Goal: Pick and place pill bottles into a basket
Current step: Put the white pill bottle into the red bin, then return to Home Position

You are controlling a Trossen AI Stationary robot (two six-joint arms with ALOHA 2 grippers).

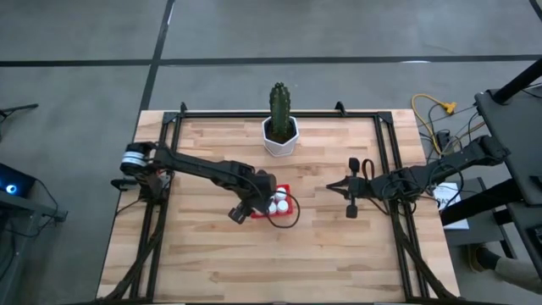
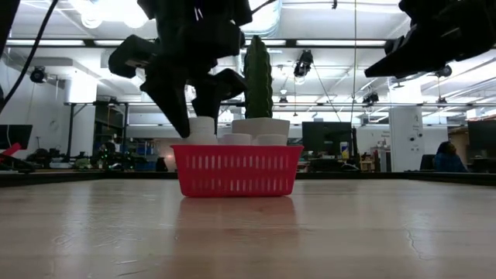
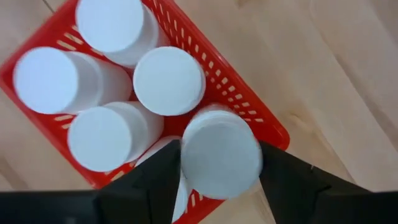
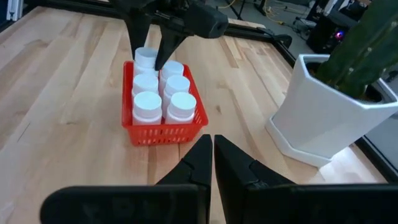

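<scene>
The red basket (image 1: 284,187) stands mid-table and holds several upright white pill bottles (image 4: 163,93). My left gripper (image 3: 219,155) hangs over the basket's near-left corner, open around one more pill bottle (image 3: 221,152). This bottle also shows in the right wrist view (image 4: 144,57) and in the low view (image 2: 203,129), where its cap stands higher than the others. My right gripper (image 1: 332,186) is shut and empty. It hovers right of the basket, pointing at it, and its own view shows the closed fingers (image 4: 212,152). My left gripper has the bottle's round side just below the cap (image 3: 186,155) between its two open fingers (image 3: 163,177), one on each side. The fingers come from above, pointing down. The bottle is upright in the basket's corner, and the basket wall hides its bottom.
A white hexagonal pot with a green cactus (image 1: 279,127) stands at the far edge behind the basket. A black frame (image 1: 381,135) runs round the table. Bare wood lies at the near side (image 1: 271,271) and between the basket and my right gripper.
</scene>
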